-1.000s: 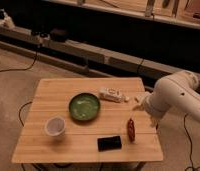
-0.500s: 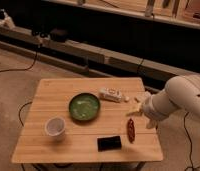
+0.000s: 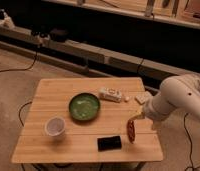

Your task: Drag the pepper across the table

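Pepper (image 3: pixel 131 131) on table (image 3: pixel 58 95); jaws open, empty, well abv the table.

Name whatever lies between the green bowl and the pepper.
Nothing: in the camera view, only bare table separates the green bowl and the pepper. The gripper hangs well above the table.

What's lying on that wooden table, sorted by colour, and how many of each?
Green: 1, the bowl
Red: 1, the pepper
Black: 1, the block
White or pale: 3, the cup, the packet, a flat piece at the edge near the arm
Total: 6 on the table
The gripper, not counted, is well above the table.
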Controlling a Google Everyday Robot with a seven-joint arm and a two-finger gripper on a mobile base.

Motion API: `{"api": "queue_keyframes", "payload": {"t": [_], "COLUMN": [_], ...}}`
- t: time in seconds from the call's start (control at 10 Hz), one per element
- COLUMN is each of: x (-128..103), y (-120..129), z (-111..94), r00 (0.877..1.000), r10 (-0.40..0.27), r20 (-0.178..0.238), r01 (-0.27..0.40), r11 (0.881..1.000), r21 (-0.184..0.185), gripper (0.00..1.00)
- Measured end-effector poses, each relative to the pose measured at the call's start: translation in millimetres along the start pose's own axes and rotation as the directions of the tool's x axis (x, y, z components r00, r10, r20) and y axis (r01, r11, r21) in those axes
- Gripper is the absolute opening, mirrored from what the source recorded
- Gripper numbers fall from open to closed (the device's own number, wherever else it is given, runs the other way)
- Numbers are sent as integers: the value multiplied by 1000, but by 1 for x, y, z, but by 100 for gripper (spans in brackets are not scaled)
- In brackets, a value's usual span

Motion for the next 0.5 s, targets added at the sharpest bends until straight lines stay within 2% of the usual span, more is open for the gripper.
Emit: {"api": "queue_keyframes", "payload": {"t": [0.1, 0.3, 0.5], "x": [4, 18, 39], "y": [6, 10, 12], "z": [13, 34, 51], "r00": [1000, 998, 1000], "r10": [-13, -33, -23], "r20": [28, 45, 14], "r01": [14, 34, 24], "r11": [1000, 999, 998], "r21": [-15, -32, -54], "gripper": [65, 65, 65]}}
